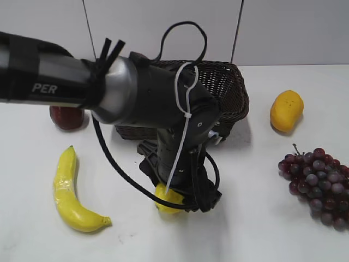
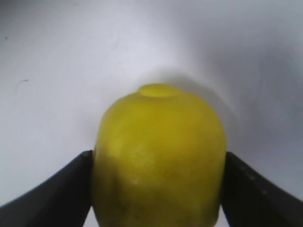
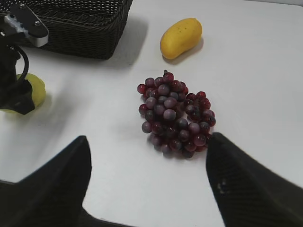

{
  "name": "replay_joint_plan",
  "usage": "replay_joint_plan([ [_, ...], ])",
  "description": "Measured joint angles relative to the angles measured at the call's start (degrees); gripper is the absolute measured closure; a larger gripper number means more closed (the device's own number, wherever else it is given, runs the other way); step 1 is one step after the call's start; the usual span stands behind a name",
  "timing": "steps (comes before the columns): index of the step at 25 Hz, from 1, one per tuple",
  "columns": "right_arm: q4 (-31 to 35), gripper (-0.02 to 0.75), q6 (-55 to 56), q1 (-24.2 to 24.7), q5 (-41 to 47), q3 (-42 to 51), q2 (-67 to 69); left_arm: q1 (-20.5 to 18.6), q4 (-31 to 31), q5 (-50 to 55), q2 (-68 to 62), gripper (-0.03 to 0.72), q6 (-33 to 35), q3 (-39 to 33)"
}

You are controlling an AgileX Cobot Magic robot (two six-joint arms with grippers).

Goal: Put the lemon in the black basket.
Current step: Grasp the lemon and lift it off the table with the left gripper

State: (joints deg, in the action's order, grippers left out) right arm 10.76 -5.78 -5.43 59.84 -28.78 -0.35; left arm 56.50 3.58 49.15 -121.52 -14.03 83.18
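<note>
The yellow lemon [image 2: 158, 161] fills the left wrist view, its nub pointing away, with a black finger pressed on each side. My left gripper [image 2: 157, 158] is shut on it. In the exterior view the left arm reaches down in front of the black basket [image 1: 232, 90], and the lemon [image 1: 166, 199] peeks out under the gripper [image 1: 174, 196] at table level. I cannot tell whether the lemon still touches the table. The right wrist view shows the lemon [image 3: 37, 90] in front of the basket [image 3: 90, 30]. My right gripper [image 3: 149, 139] is open and empty above the table.
A mango [image 1: 286, 110] lies right of the basket and a bunch of red grapes [image 1: 319, 185] lies at the right edge, just ahead of the right gripper. A banana [image 1: 71, 191] lies at the front left. A red apple [image 1: 66, 117] sits behind it.
</note>
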Motion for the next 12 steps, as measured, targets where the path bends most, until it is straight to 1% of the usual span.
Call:
replay_joint_plan([
  [2, 0.0, 0.167, 0.0, 0.0, 0.0, 0.0, 0.0, 0.0, 0.0, 0.0, 0.0, 0.136, 0.0, 0.0],
  [7, 0.0, 0.167, 0.0, 0.0, 0.0, 0.0, 0.0, 0.0, 0.31, 0.76, 0.42, 0.136, 0.0, 0.0],
  [12, 0.0, 0.167, 0.0, 0.0, 0.0, 0.0, 0.0, -0.12, 2.92, 3.22, 5.14, 0.136, 0.05, 0.0],
])
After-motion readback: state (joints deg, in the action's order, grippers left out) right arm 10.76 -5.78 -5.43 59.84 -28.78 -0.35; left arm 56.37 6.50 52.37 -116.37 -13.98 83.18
